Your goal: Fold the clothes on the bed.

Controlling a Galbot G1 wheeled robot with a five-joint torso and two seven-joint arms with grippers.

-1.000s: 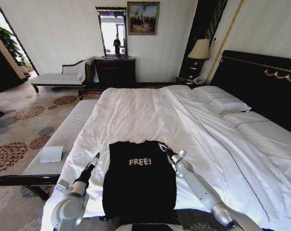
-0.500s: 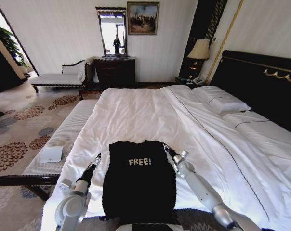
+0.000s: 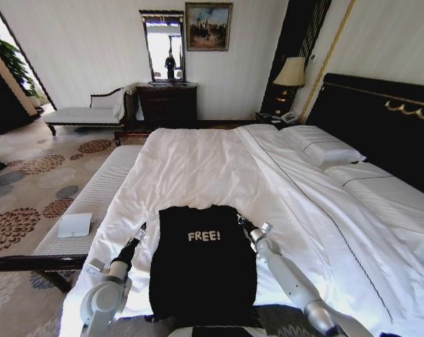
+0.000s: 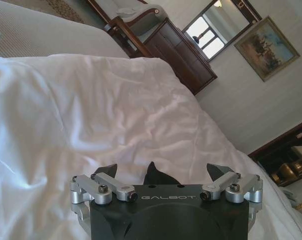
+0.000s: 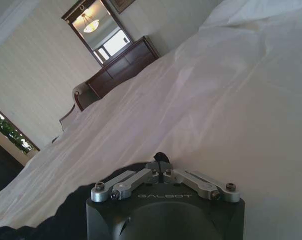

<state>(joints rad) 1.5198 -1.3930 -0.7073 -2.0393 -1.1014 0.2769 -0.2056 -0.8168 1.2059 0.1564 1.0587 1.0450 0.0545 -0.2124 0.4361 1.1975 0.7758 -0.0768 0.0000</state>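
Both arms have stayed beside the top of the shirt (image 3: 202,263), which lies flat on the bed (image 3: 198,168) near its edge. Left gripper (image 3: 141,229) has jaws apart; right gripper (image 3: 243,225) is pinched together at the shirt's edge, suggesting the lengthwise fold is next.

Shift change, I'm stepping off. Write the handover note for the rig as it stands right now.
Left pincer: open, low on the sheet at the T-shirt's left side near the top corner, nothing gripped.
Right pincer: shut, at the shirt's right top corner; the pictures do not settle whether it grips cloth.
Shirt: lies flat on the bed near the foot, "FREE!" facing up, sides already narrowed into a rectangle.
Done: sleeves appear folded in.
Left: fold the shirt lengthwise, bottom to top or reverse.
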